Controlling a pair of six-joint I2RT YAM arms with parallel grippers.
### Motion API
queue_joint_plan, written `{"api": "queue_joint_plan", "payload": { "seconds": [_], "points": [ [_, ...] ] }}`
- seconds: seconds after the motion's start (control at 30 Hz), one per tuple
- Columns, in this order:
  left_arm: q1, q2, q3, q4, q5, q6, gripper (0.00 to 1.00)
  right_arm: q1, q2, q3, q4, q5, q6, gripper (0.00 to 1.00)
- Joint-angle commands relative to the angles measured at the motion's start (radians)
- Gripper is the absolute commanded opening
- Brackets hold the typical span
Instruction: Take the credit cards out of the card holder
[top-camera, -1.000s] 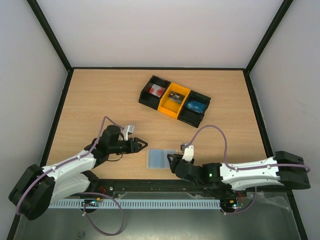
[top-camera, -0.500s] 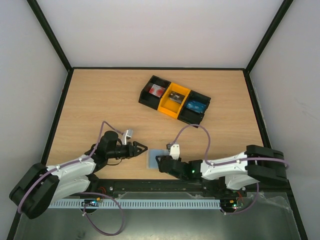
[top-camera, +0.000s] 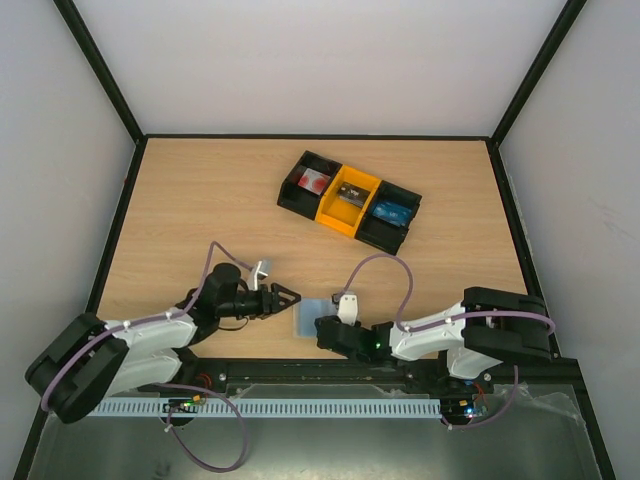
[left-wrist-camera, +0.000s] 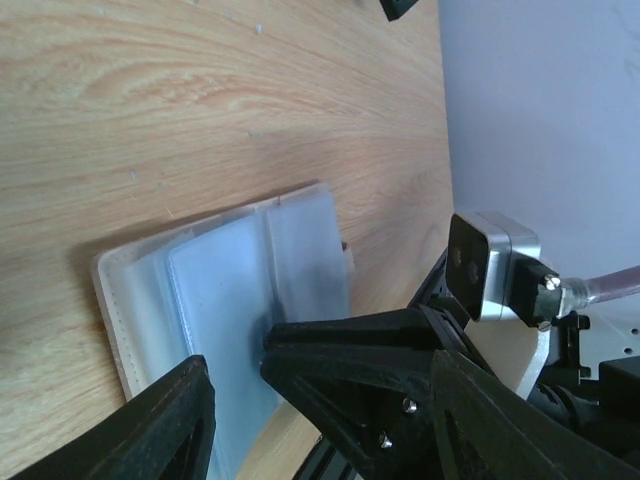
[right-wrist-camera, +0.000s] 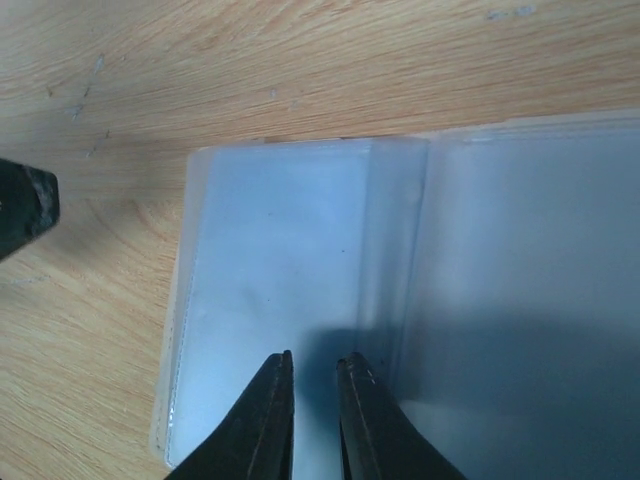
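The card holder (top-camera: 312, 318) is a pale grey-blue translucent sleeve lying flat near the table's front edge. No credit cards show in its pockets; the sleeve (right-wrist-camera: 300, 250) looks plain blue. My left gripper (top-camera: 290, 297) is open at the holder's left edge, and in the left wrist view its jaws (left-wrist-camera: 237, 358) straddle the sleeve (left-wrist-camera: 230, 290). My right gripper (top-camera: 322, 330) comes in from the right. Its fingertips (right-wrist-camera: 315, 357) hover over the sleeve with only a narrow gap and nothing visible between them.
A black-and-yellow three-compartment tray (top-camera: 348, 200) stands mid-table behind the holder, holding a red item (top-camera: 315, 182), a dark item and a blue item. The right arm's wrist camera (left-wrist-camera: 490, 270) sits close to my left fingers. Black frame rails border the table.
The right arm slid left onto the holder and its jaws narrowed. The left gripper moved right to the holder's edge and opened slightly wider.
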Motion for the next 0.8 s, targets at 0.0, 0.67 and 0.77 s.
{"api": "queue_joint_plan", "payload": {
  "seconds": [0.0, 0.67, 0.77],
  "points": [
    [-0.04, 0.072, -0.006, 0.108, -0.013, -0.038, 0.61, -0.005, 0.012, -0.064, 0.01, 0.007, 0.058, 0.14],
    [-0.161, 0.4, 0.077, 0.299, -0.059, -0.082, 0.53, -0.004, -0.021, -0.117, 0.081, 0.007, 0.057, 0.13],
    [-0.183, 0.42, 0.101, 0.296, -0.06, -0.083, 0.5, -0.005, -0.02, -0.125, 0.099, 0.01, 0.058, 0.13]
  ]
}}
